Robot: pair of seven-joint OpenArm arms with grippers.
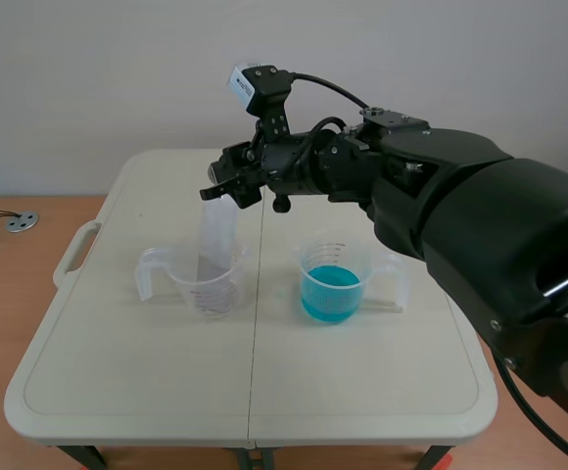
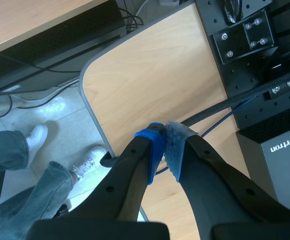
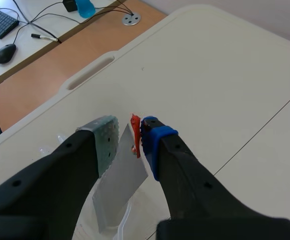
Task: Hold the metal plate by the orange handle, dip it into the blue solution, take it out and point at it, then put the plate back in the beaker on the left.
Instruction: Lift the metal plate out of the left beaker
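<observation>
1. Plate orientation. I read the metal plate (image 3: pixel 120 190) as standing steeply, its long axis running from the right claw (image 3: pixel 130 142) down and away into the left beaker (image 1: pixel 206 289). The upper end points up at the claw. The lower end sits inside the beaker, directly under the fingers. In the scene view the plate (image 1: pixel 213 245) is close to upright with a slight lean.

2. Plate appearance. It is a flat, thin, dull grey rectangle. A narrow orange handle (image 3: pixel 135 135) runs along its upper end.

3. Right claw state. The fingers stand a narrow way apart with the handle between them. The handle lies against the blue pad (image 3: pixel 155 140). A strip of plate shows between the handle and the grey-green pad (image 3: pixel 106 142), so I log no clamp.

4. Left claw (image 2: pixel 164 150). Its two pads are pressed together with nothing between them, over the edge of a wooden desk (image 2: pixel 150 80).

5. Surroundings. The right beaker (image 1: pixel 333 279), with the blue solution (image 1: pixel 331 294), stands on the table (image 1: pixel 264 392), off to the side of the right claw and lower.
</observation>
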